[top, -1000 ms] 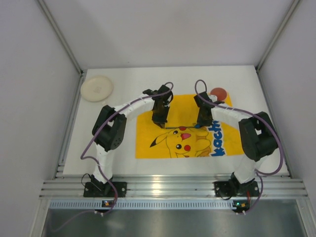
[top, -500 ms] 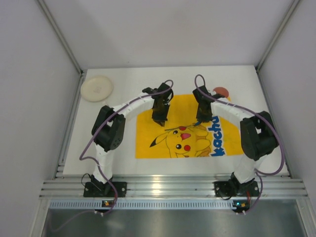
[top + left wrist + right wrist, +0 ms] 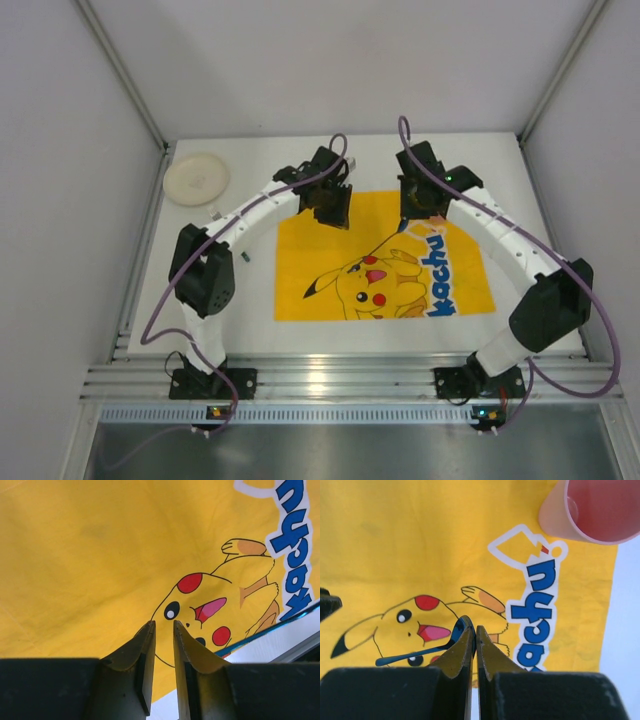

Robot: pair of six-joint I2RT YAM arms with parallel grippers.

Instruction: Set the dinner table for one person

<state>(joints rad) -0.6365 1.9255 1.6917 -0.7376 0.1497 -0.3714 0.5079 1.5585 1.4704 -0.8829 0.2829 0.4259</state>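
Flat white dinner table (image 3: 510, 190), yellow cloth mat (image 3: 310, 250), slim blue spoon (image 3: 412, 654)

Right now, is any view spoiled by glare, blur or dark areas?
Top external: evenly lit, one glare patch on the aluminium rail. Left wrist: yellow mat sharp, left gripper dark and underexposed. Right wrist: print sharp, right gripper in shadow, pink cup cut off by the frame edge.

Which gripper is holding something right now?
The right gripper: its fingers are closed on a dark blue spoon over the yellow mat. The left gripper has its fingers slightly apart with nothing between them.
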